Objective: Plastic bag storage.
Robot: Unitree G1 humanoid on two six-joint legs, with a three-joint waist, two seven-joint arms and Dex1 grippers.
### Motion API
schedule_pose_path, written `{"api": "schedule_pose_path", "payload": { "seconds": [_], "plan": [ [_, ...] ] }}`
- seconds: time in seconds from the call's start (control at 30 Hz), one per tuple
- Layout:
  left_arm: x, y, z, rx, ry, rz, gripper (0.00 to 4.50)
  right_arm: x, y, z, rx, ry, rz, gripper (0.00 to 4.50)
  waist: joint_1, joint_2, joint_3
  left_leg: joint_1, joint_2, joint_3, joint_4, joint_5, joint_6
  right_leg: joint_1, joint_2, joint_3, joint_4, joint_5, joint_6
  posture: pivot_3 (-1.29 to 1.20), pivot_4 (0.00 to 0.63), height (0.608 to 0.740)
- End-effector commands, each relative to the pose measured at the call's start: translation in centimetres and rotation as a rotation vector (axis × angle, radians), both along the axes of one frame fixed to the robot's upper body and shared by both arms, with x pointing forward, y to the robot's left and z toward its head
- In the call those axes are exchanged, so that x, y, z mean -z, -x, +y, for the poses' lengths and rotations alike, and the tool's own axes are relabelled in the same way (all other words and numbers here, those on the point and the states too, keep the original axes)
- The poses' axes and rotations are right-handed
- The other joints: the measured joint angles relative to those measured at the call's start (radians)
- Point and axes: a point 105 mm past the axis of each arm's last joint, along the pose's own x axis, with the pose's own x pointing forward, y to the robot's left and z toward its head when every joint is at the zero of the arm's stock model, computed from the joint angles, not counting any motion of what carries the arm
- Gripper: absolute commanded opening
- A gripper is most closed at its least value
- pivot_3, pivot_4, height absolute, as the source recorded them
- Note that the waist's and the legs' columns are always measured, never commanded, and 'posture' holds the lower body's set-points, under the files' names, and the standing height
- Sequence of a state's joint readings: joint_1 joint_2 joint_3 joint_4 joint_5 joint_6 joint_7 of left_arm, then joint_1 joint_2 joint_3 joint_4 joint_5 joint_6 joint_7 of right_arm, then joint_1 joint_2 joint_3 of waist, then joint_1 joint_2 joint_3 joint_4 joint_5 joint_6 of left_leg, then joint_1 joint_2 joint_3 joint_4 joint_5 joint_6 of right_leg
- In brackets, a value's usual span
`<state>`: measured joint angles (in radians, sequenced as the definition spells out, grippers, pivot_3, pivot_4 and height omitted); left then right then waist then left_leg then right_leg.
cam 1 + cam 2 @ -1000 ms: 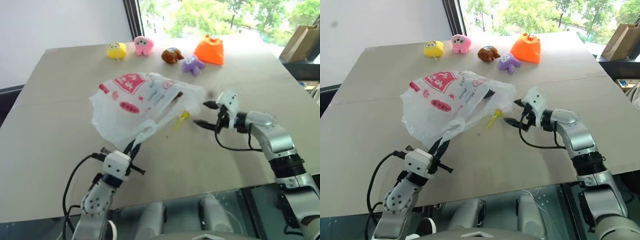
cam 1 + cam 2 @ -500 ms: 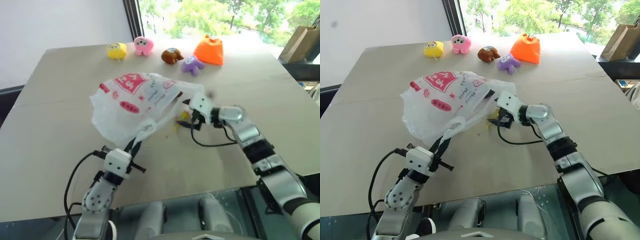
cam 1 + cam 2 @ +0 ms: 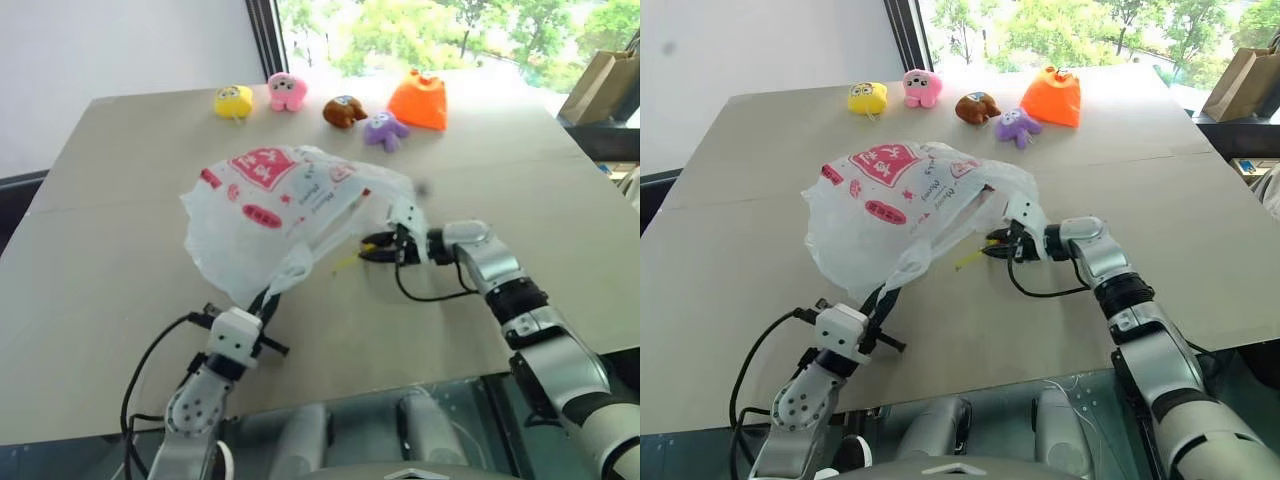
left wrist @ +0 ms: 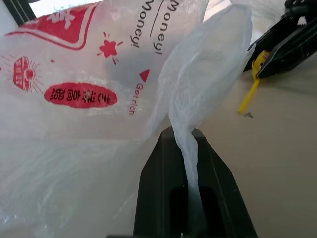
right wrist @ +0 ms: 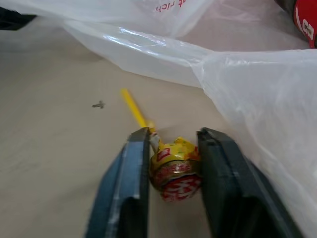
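Plush toys and an orange pouch behind the plastic bag [image 3: 260, 215]; left fingers [image 4: 171, 198] pinch its handle, right fingers [image 5: 218, 178] clamp a lollipop [image 5: 174, 169].

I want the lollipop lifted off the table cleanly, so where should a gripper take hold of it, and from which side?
Grip the lollipop by its round wrapped head, coming in from the head end, opposite the stick. The thin yellow stick lies flat on the table, offering little to pinch. The right gripper already brackets the head this way, beside the plastic bag.

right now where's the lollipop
The lollipop sits between the right gripper's jaws on the table, beside the plastic bag's right-hand edge.
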<state>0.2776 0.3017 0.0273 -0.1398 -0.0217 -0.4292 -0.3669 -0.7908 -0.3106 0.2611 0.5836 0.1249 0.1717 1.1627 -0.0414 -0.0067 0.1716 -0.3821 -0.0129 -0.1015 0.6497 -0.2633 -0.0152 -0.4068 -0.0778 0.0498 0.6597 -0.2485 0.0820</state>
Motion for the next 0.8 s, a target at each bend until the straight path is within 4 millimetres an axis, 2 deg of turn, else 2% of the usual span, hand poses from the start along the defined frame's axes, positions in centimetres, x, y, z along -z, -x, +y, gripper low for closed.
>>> {"api": "schedule_pose_path", "payload": {
  "seconds": [0.03, 0.1, 0.13, 0.33, 0.4, 0.43, 0.5, 0.6, 0.8],
  "plan": [
    [-1.1, -0.1, -0.3, 0.011, 0.005, -0.049, 0.0, 0.0, 0.4, -1.2, -0.028, 0.075, -0.046, 0.71, 0.001, 0.0, 0.0, 0.0, 0.0, 0.0, 0.0, 0.0, 0.0, 0.0, 0.0, 0.0, 0.0, 0.0, 0.0, 0.0, 0.15, 0.74],
    [-1.2, -0.3, -0.3, 0.012, 0.006, -0.05, 0.0, 0.6, 0.5, -2.0, -0.038, 0.146, -0.079, 0.71, 0.002, 0.0, 0.0, 0.0, 0.0, 0.0, 0.0, 0.0, 0.0, 0.0, 0.0, 0.0, 0.0, 0.0, 0.0, 0.0, 0.15, 0.74],
    [-1.2, -0.3, -0.4, 0.013, 0.006, -0.051, 0.0, 0.3, 0.4, -2.0, -0.029, 0.135, -0.09, 0.71, 0.002, 0.0, 0.0, 0.0, 0.0, 0.0, 0.0, 0.0, 0.0, 0.0, 0.0, 0.0, 0.0, 0.0, 0.0, 0.0, 0.15, 0.74],
    [-0.6, -0.1, -0.3, 0.017, 0.01, -0.044, 0.0, -6.6, -0.9, 0.7, 0.072, -0.198, -0.097, 0.71, -0.004, 0.0, 0.0, 0.0, 0.0, 0.0, 0.0, 0.0, 0.0, 0.0, 0.0, 0.0, 0.001, 0.0, 0.0, 0.0, 0.15, 0.74],
    [-0.6, -0.1, -0.3, 0.021, 0.012, -0.047, 0.0, -7.9, -1.3, 1.1, 0.104, -0.258, -0.092, 0.71, -0.002, 0.001, 0.001, -0.001, 0.0, 0.0, 0.0, 0.0, 0.0, -0.002, 0.0, 0.0, 0.002, 0.0, 0.0, 0.0, 0.15, 0.74],
    [-0.6, -0.1, -0.4, 0.022, 0.012, -0.048, 0.0, -8.1, -1.4, 1.1, 0.112, -0.265, -0.09, 0.71, 0.0, 0.001, 0.001, -0.001, 0.0, 0.0, 0.0, 0.0, 0.0, -0.002, 0.0, 0.0, 0.002, 0.0, 0.0, 0.0, 0.15, 0.74],
    [-0.8, -0.1, -0.5, 0.025, 0.015, -0.053, 0.0, -7.7, -2.6, 0.9, 0.181, -0.239, -0.108, 0.71, 0.003, 0.001, 0.0, -0.001, 0.0, -0.001, 0.0, 0.0, 0.0, -0.001, 0.0, 0.0, 0.001, 0.0, 0.0, 0.0, 0.15, 0.74],
    [-1.1, -0.1, -0.7, 0.026, 0.017, -0.059, 0.0, -6.7, -3.1, 0.6, 0.211, -0.185, -0.117, 0.71, 0.004, 0.001, 0.0, -0.001, -0.001, 0.0, 0.0, 0.0, 0.0, -0.001, -0.001, 0.0, 0.0, 0.0, 0.0, 0.0, 0.15, 0.74],
    [-2.1, -0.2, -1.0, 0.022, 0.02, -0.073, 0.0, -5.6, -0.9, 0.6, 0.047, -0.132, -0.106, 0.71, 0.0, 0.001, 0.001, -0.002, -0.001, 0.0, 0.0, 0.0, 0.0, -0.002, -0.001, 0.0, 0.0, 0.0, 0.0, 0.0, 0.15, 0.74]
  ]
}}
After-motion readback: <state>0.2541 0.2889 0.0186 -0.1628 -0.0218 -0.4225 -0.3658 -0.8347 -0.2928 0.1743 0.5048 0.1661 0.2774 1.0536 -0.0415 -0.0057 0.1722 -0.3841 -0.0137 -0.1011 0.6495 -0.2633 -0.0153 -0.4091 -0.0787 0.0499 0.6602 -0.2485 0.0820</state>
